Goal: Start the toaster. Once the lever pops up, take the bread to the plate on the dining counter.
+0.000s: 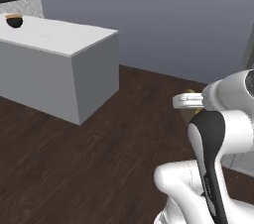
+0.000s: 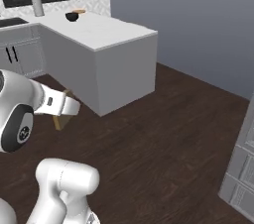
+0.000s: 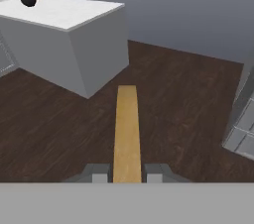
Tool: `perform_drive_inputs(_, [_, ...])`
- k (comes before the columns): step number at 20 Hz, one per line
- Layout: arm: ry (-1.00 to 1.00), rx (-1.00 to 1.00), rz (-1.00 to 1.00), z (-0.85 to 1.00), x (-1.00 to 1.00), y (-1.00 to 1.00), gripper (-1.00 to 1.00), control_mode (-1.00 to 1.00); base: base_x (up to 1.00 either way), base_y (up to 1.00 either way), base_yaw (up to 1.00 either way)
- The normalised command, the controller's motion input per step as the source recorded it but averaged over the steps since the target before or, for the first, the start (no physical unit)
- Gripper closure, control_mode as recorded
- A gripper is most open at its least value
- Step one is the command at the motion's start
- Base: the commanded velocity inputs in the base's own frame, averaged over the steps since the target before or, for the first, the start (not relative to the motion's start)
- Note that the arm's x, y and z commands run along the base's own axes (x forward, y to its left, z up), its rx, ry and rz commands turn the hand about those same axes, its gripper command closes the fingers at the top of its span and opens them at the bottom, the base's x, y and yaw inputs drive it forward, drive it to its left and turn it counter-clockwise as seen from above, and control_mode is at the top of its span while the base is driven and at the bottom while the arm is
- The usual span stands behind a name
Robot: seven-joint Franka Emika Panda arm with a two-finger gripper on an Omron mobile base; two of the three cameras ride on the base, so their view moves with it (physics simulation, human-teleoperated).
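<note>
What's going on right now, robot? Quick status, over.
Gripper shut on thin golden-brown bread slice. White marble dining counter ahead, left. Dark wood floor between, nothing in the way.

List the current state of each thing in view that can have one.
bread: clamped edge-on between the jaws, carried above the floor.
gripper: shut on the bread.
dining counter: ahead, not yet reached.
dark bowl: upright on the counter's far end.
plate: a sliver showing at the counter's wall-side edge, nothing visible on it.

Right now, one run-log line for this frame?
phase: carrying | fingers: shut on bread, edge-on | dining counter: ahead-left, across floor | dark bowl: far corner of counter
</note>
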Motion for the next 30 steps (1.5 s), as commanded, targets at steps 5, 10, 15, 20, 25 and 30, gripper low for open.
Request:
perform_drive_inputs(5, [0.00, 0.00, 0.00, 0.00, 0.00, 0.00, 1.00, 1.00, 1.00, 0.30, -0.06])
perform_drive_inputs(10, [0.00, 0.00, 0.00, 0.00, 0.00, 0.00, 1.00, 1.00, 1.00, 0.42, -0.12])
perform_drive_inputs(15, [0.00, 0.00, 0.00, 0.00, 0.00, 0.00, 1.00, 1.00, 1.00, 0.25, -0.16])
perform_drive_inputs(20, [0.00, 0.00, 0.00, 0.00, 0.00, 0.00, 1.00, 1.00, 1.00, 0.08, -0.37])
perform_drive_inputs(25, [0.00, 0.00, 0.00, 0.00, 0.00, 0.00, 1.00, 1.00, 1.00, 0.00, -0.43])
perform_drive_inputs(30, [0.00, 0.00, 0.00, 0.00, 0.00, 0.00, 1.00, 1.00, 1.00, 0.05, -0.38])
